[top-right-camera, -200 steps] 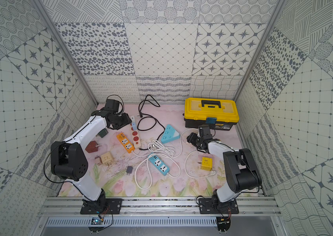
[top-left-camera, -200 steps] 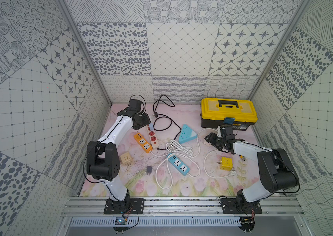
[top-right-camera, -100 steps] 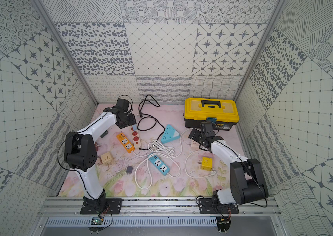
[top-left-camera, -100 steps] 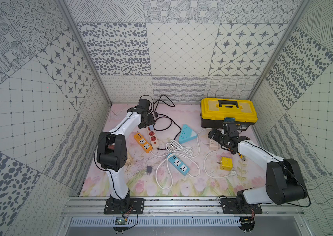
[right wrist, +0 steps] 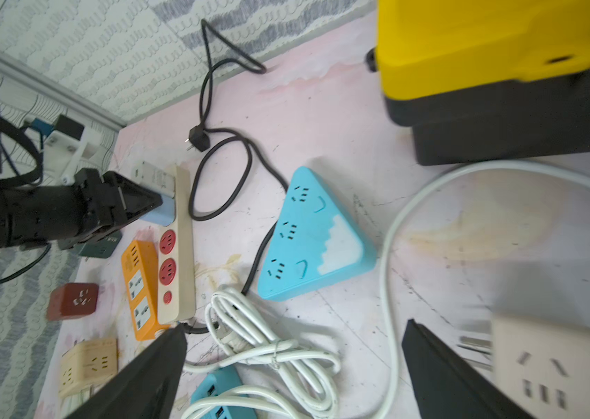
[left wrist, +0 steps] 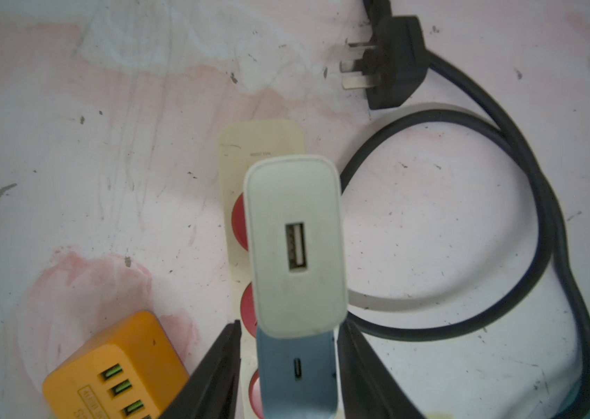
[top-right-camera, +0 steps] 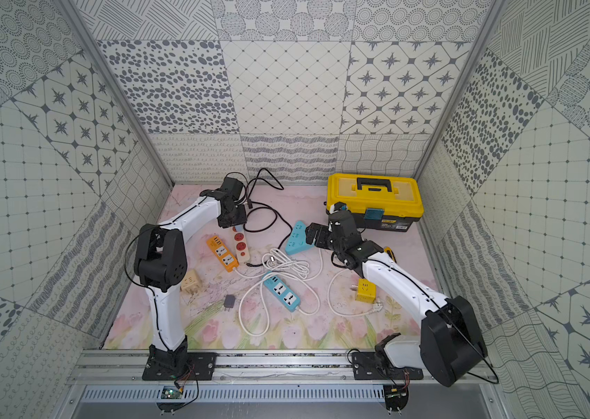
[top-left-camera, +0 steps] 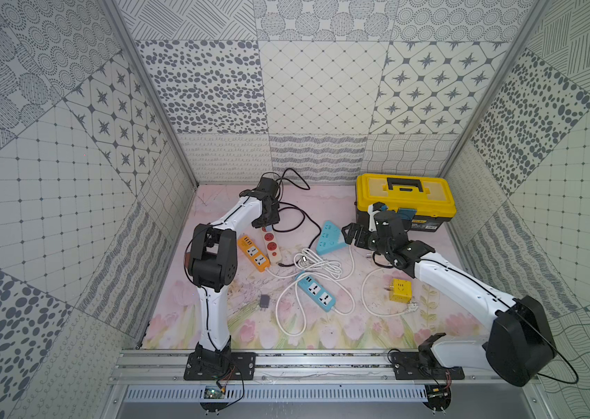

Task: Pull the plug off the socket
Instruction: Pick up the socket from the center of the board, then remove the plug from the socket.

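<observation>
A beige power strip with red sockets lies at the back left of the mat. A white USB charger and a blue plug stand plugged into its far end. My left gripper comes down over the blue plug, one finger on each side. One finger is almost touching it and a narrow gap shows at the other. My right gripper hangs wide open and holds nothing, above the white cord coil.
A blue triangular socket block lies beside the right gripper and a yellow toolbox behind it. An orange strip, a blue strip, a yellow cube, a beige adapter and a black cable also lie on the mat.
The left arm came down over the beige strip, and its jaws narrowed around the blue plug. The right gripper opened wide and shifted left.
</observation>
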Robot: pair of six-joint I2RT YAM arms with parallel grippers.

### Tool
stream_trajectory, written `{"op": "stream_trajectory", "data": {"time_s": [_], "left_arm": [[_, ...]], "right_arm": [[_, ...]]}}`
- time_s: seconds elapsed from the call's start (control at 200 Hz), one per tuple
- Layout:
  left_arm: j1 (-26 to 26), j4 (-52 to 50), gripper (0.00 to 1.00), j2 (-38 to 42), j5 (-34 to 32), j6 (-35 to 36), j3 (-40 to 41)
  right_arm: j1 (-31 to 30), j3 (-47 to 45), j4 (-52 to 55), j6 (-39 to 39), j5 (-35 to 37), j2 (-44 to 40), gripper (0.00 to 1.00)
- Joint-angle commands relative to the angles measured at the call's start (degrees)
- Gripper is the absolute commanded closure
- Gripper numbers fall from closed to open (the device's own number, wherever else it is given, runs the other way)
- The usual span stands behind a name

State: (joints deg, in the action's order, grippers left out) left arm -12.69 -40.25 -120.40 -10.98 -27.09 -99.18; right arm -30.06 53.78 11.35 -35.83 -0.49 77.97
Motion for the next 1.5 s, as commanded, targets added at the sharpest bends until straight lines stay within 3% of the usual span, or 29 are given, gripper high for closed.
{"op": "stream_trajectory", "data": {"time_s": [0.0,0.13,0.28,0.395,0.7,0.881,1.276,1.371,1.496], "left_arm": [[-0.18,-2.58,0.54,-2.06,-1.67,-0.63,-1.79],[-0.22,-2.80,0.62,-2.35,-0.74,-1.03,-1.84],[-0.07,-2.30,0.88,-1.58,0.78,-1.35,-1.64],[0.38,-1.79,1.00,-0.76,4.06,-2.51,-2.12],[3.15,1.80,1.00,1.81,15.59,-5.34,-1.62],[3.44,3.62,1.00,2.26,17.74,-5.58,-0.06],[4.02,13.10,1.00,4.42,26.53,-8.59,5.92],[4.07,14.24,1.00,4.52,28.39,-9.50,6.45],[4.15,14.25,0.98,4.21,28.51,-9.77,7.11]], "right_arm": [[-2.90,2.15,-8.80,-1.89,-5.40,6.52,0.01],[-6.99,8.07,-11.21,-2.38,-7.65,15.55,0.01],[-8.44,12.39,-19.36,-5.54,-13.59,24.94,0.01],[-9.20,17.57,-21.40,-7.03,-17.06,31.99,0.02],[-9.33,27.88,-26.83,-11.89,-26.94,45.92,0.20],[-9.40,31.34,-28.92,-14.63,-31.26,50.82,0.32],[-9.93,33.18,-34.20,-17.45,-38.26,57.50,0.34],[-9.93,33.04,-34.75,-17.78,-37.91,57.99,0.43],[-9.84,32.22,-35.10,-18.31,-36.07,57.89,0.63]]}}
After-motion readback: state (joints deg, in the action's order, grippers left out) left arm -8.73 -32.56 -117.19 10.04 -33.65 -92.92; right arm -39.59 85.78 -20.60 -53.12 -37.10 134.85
